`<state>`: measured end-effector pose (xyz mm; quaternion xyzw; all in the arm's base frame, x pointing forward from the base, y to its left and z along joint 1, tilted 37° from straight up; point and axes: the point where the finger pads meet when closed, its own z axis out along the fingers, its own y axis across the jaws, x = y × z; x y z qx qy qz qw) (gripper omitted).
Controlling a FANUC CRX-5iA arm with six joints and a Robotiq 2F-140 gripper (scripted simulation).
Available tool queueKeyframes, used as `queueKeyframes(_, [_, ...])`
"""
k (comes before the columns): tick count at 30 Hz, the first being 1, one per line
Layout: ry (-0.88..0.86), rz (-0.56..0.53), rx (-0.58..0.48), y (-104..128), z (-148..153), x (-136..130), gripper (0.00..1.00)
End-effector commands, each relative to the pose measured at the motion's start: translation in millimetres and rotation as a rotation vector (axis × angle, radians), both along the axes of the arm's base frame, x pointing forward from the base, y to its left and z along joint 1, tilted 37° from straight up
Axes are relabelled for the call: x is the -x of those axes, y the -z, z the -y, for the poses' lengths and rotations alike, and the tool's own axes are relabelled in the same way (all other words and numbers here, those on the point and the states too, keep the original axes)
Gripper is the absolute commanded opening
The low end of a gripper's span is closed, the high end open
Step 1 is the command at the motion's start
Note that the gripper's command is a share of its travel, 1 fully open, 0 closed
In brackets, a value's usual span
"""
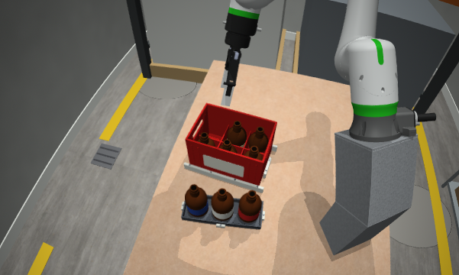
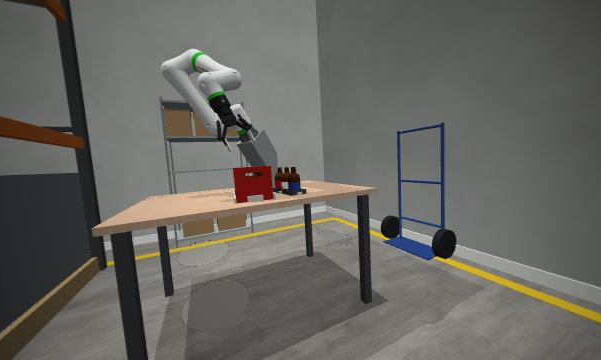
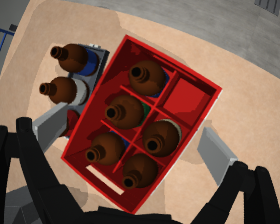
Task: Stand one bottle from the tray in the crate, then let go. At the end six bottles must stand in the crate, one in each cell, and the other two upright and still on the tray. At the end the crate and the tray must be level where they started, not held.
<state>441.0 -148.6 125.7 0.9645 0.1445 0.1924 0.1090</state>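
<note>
Red crate [image 1: 229, 165]: five brown bottles standing in cells, one corner cell [image 3: 189, 95] waiting unfilled. Three bottles [image 1: 221, 204] are sitting upright on the tray [image 1: 191, 218] nearby; gripper [image 2: 236, 134] is hovering above the crate, fingers spread wide, gripping nothing

grey walls, grey floor w/ yellow line [image 2: 530, 294], wood table [image 2: 190, 209], blue hand truck [image 2: 442, 150], shelf rack [image 2: 168, 150] behind.
</note>
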Motion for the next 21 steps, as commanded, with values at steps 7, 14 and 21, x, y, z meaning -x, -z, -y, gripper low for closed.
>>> queueKeyframes(7, [-0.111, -0.123, 0.292, 24.8, 14.0, 15.5, 1.0])
queueKeyframes(14, [-0.181, -0.191, 0.439, 37.4, 21.7, 23.2, 1.0])
queueKeyframes(21, [-0.219, -0.225, 0.516, 43.6, 25.3, 26.9, 1.0])
